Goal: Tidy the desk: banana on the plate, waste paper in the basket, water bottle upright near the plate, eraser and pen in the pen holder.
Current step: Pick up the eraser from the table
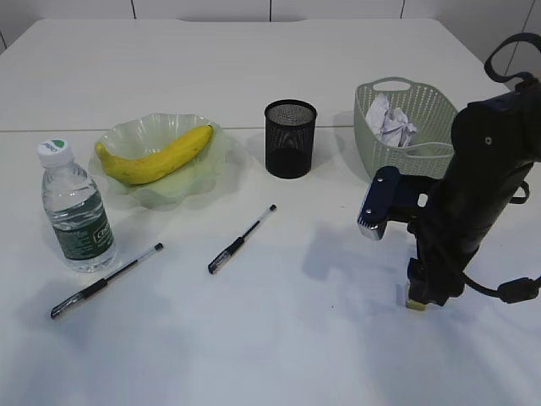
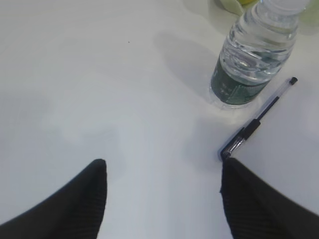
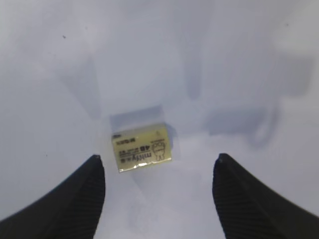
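Banana (image 1: 156, 157) on the green plate (image 1: 127, 135); water bottle (image 1: 76, 211) upright just beside the plate. Crumpled paper (image 1: 390, 120) inside the basket (image 1: 404, 152). Two pens flat on the table (image 1: 254, 338): one (image 1: 106, 281) near the bottle, the other (image 1: 242, 239) in front of the black mesh pen holder (image 1: 290, 139). Yellow eraser (image 3: 141, 148) on the table between the right claw's (image 3: 158, 164) spread fingers, untouched. Left claw (image 2: 163, 167) likewise spread and empty, high above the table.

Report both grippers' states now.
Left gripper: open, holding nothing, high above the table.
Right gripper: open, empty, above the eraser.
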